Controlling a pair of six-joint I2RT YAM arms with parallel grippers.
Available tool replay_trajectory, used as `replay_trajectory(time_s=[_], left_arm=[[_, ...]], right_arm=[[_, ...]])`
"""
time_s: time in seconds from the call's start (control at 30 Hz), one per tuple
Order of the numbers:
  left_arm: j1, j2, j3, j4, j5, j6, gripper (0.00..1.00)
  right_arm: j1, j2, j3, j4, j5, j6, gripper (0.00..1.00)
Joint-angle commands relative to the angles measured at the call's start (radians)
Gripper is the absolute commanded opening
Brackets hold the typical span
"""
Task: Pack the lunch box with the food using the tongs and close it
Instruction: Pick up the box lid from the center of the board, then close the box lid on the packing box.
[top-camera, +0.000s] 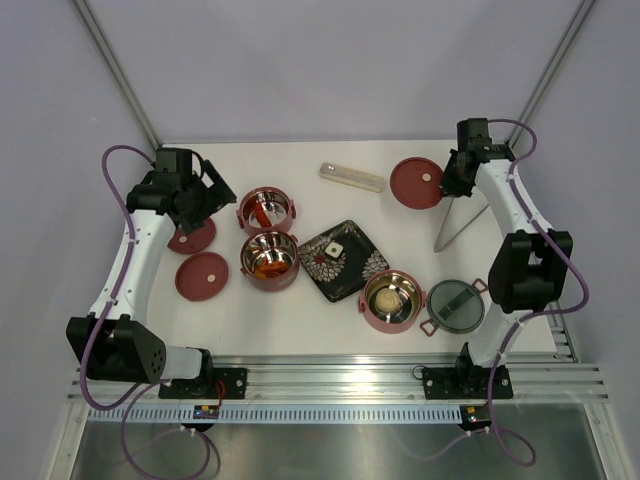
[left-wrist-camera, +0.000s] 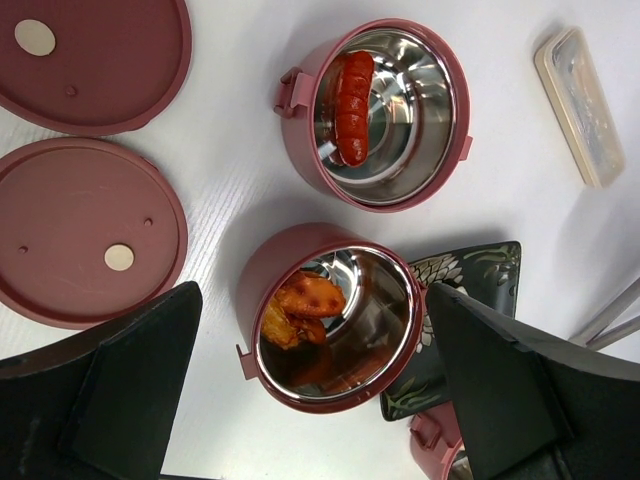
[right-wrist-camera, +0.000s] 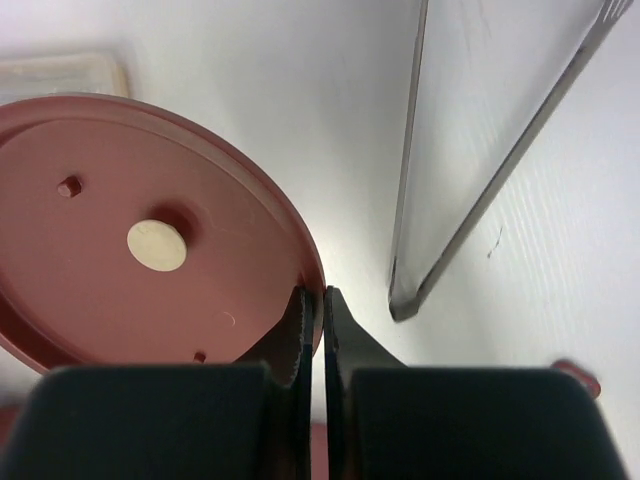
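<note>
Three dusty-red bowls of the lunch box stand on the table. One holds a red sausage, one holds orange chunks, and one holds a beige ball. My left gripper hangs open to the left of the bowls, touching nothing. My right gripper is shut on the rim of a dark-red disc lid at the back right. The tongs lie on the table just right of it. The grey handled top lid lies front right.
The black flower-patterned plate sits between the bowls. A translucent oblong case lies at the back. Two more disc lids lie at the left, under and beside my left arm.
</note>
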Motion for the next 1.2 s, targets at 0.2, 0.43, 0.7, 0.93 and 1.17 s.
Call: replay_trajectory(time_s=[0.2, 0.43, 0.7, 0.93, 1.17], left_arm=[[0.005, 0.045, 0.032, 0.061, 0.016, -0.01, 0.99], [0.005, 0.074, 0.029, 0.079, 0.016, -0.015, 0.99], [0.005, 0.113, 0.04, 0.098, 0.065, -0.018, 0.99], [0.005, 0.113, 0.035, 0.101, 0.063, -0.018, 0.99], [0.005, 0.11, 0.04, 0.093, 0.056, -0.016, 0.99]], right_arm=[[0.125, -0.394, -0.312, -0.237, -0.023, 0.095, 0.0], [0.229, -0.572, -0.476, -0.35, -0.052, 0.235, 0.0], [0.27, -0.59, -0.593, -0.337, -0.065, 0.278, 0.0], [0.319, -0.557, -0.648, -0.291, -0.071, 0.298, 0.0], [0.349, -0.544, -0.7, -0.263, -0.061, 0.299, 0.0]])
